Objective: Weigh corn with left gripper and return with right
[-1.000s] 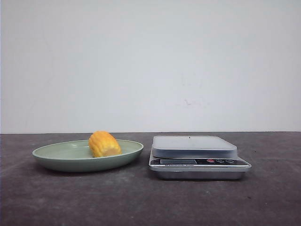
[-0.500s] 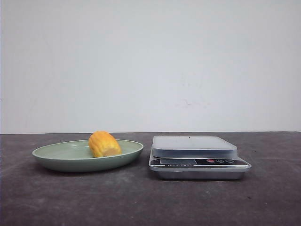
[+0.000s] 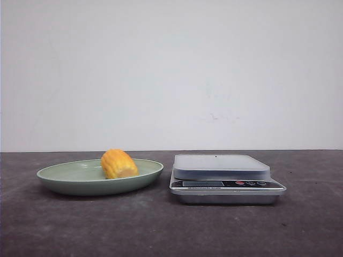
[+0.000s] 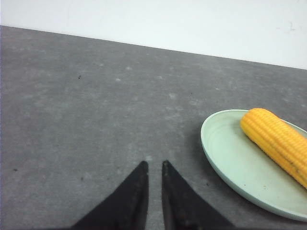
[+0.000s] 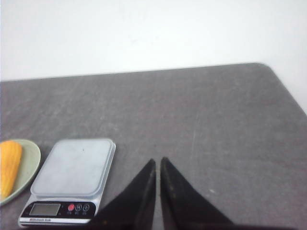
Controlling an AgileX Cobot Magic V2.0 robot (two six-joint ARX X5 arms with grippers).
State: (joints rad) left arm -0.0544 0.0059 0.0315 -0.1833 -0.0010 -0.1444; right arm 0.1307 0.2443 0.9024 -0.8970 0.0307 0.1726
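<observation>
While front view showed no change over last second, corn (image 3: pixel 119 164) sat untouched on green plate (image 3: pixel 64 174) beside scale (image 3: pixel 225 179). Left gripper (image 4: pixel 153 168) fingers nearly closed, empty, near plate; right gripper (image 5: pixel 158 165) likewise. Task not started.

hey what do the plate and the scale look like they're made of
The plate looks like matte pale-green ceramic or melamine, judging by its smooth, even, dull surface. The kitchen scale has a grey, probably plastic platform on a shiny base that looks like metal or silver plastic.
</observation>
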